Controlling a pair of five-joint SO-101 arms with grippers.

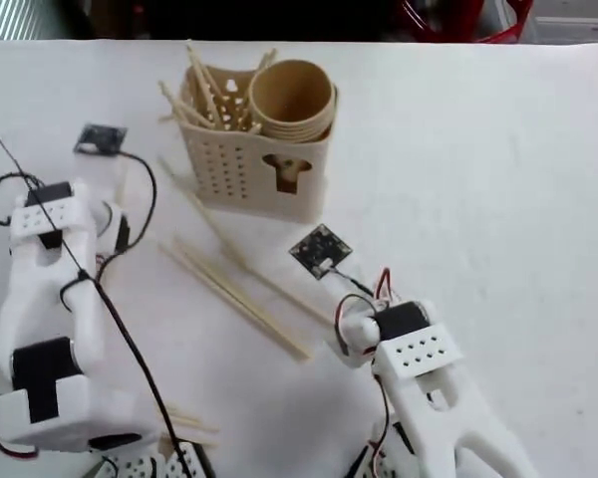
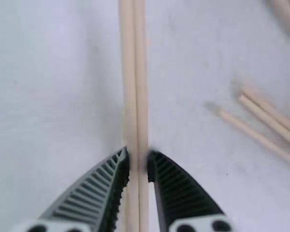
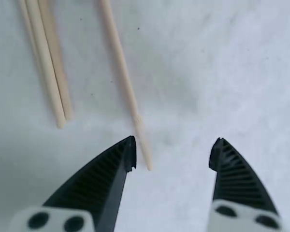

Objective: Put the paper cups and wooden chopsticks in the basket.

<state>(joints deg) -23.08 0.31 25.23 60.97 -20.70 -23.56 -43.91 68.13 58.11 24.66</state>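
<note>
Cream perforated basket, tan cups, pale chopsticks, white table

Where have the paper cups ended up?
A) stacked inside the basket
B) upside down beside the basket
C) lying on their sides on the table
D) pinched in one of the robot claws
A: the paper cups sit nested together, mouth up, inside the basket, beside the chopsticks standing in it.

The right tool hangs open above the white worktop, one wooden chopstick ending between its fingertips, a pair nearby
</note>
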